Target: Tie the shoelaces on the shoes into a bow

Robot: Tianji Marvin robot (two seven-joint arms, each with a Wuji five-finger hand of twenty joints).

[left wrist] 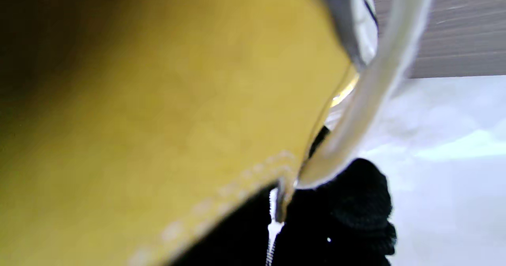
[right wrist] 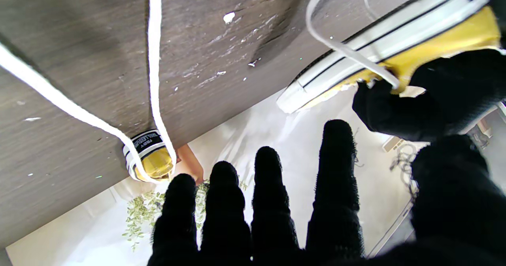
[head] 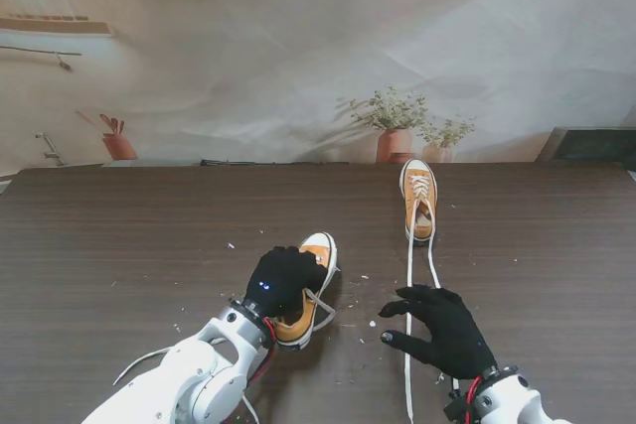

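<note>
So progress-wise: basically nothing is tied yet, as far as I can tell.

Nearest to me, the right hand hovers over the surface with its fingers spread wide and nothing in them. It sits right next to the long white laces, which run in two loose strands from the far shoe toward me, flat on the wood, with no knot, crossing or loop anywhere along them.

A bit to the left and slightly farther, the left hand is clamped over the near shoe, a yellow canvas sneaker with a white toe cap. The fingers are curled around the upper. The left wrist view is mostly yellow fabric up close, with one lace draped past it. That shoe's lace makes a slack loop on the right side, but it's no bow, just loose slack. Whether the hand also pinches a strand, I can't tell.

Farthest away, the far shoe stands near the back edge of the surface, toe pointing away, laced through the eyelets but with its ends loose.

So my read is that both shoes still need the whole routine: gather ends, cross, first knot, loops, bow. Looks like the near shoe is being moved first, held off the surface.
</note>
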